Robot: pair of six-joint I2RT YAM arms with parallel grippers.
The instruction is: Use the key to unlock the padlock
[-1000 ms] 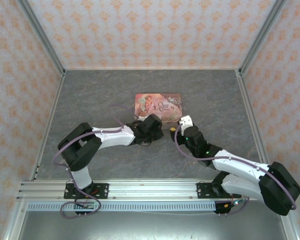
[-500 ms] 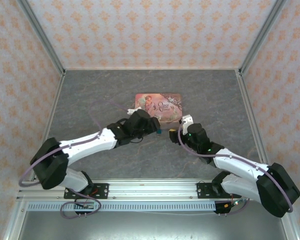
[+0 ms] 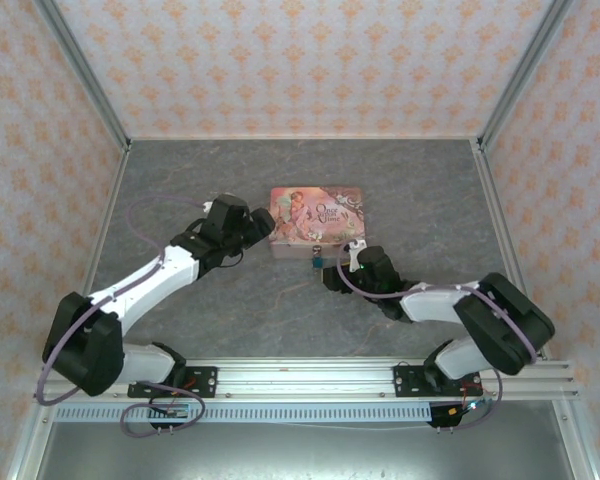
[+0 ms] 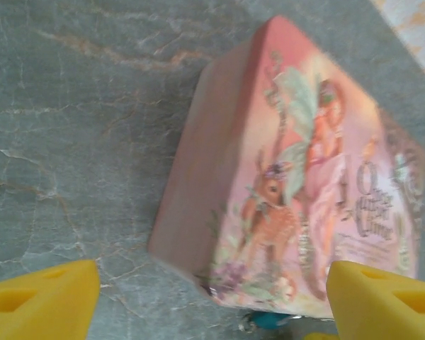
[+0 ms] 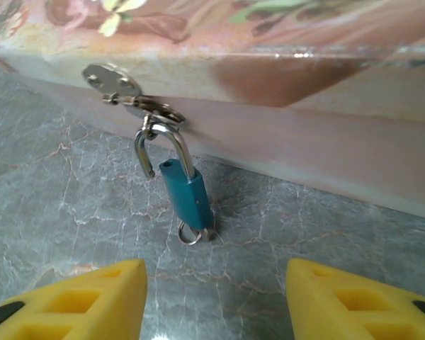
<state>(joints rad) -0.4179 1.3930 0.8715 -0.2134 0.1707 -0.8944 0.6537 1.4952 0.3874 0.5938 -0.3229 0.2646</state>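
- Closest to the bases: right gripper (image 5: 214,287) down low by the table (image 5: 49,205), yellow fingers (image 5: 92,294) spread wide, pinching nothing, aimed at the padlock (image 5: 188,198) but apart from it.
- Risk here: closing from this line on the teal body instead of the key (image 5: 192,234); likely to swing it on its shackle (image 5: 164,145) and twist the keyhole away.
- As for the key: judged to be the tiny ring-ended bit of metal at the padlock's lower end, apparently seated in the body; blade not made out. Easy to pinch off-centre and pull out rather than turn, or to flick onto the table.
- Padlock hanging from the hasp (image 5: 120,88) on the near wall of the tin (image 4: 290,177), lower end at or just above the table; cannot tell which. One shackle leg looking free of the body, so possibly sprung already; hard to confirm.
- Farther off, at the tin's left end: left gripper (image 4: 212,297), fingers (image 4: 42,297) spread, bracketing a corner without visibly touching, gripping nothing.
- Consequence: tin unbraced; any tug or push at the padlock liable to drag or pivot the whole tin, spoiling the aim.
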